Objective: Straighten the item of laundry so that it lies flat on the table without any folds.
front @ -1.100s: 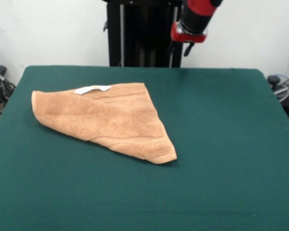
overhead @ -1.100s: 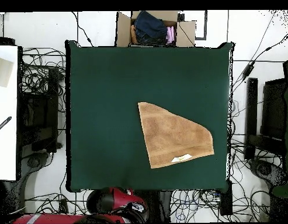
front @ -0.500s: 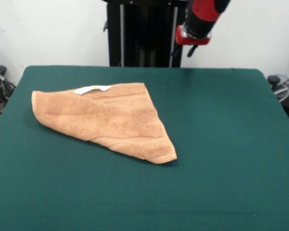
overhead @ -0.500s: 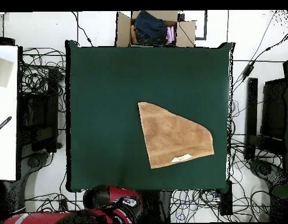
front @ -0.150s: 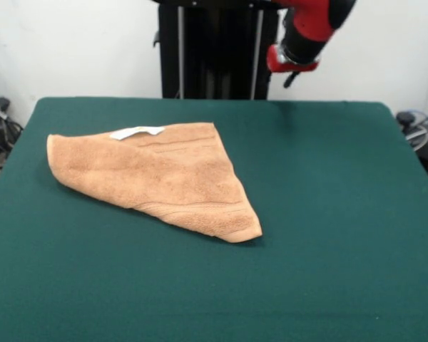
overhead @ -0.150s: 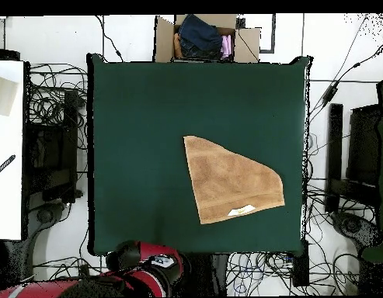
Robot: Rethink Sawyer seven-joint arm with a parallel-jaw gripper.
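Observation:
The item of laundry is an orange-tan towel folded over into a rough triangle, left of the middle of the green table. Its white label shows at the far edge. From overhead the towel lies right of centre on the table, with its label near the bottom edge. My gripper hangs on the red arm beyond the table's far edge, well clear of the towel. Overhead, the gripper sits just off the table's bottom edge. Its state cannot be made out.
A cardboard box holding clothes stands off the table's top edge in the overhead view. A white surface lies to the left, and cables cover the floor around the table. The black pedestal rises behind the table.
The arm's end has swung a little to the right and down in the front view, leftward in the overhead view. The towel has not moved.

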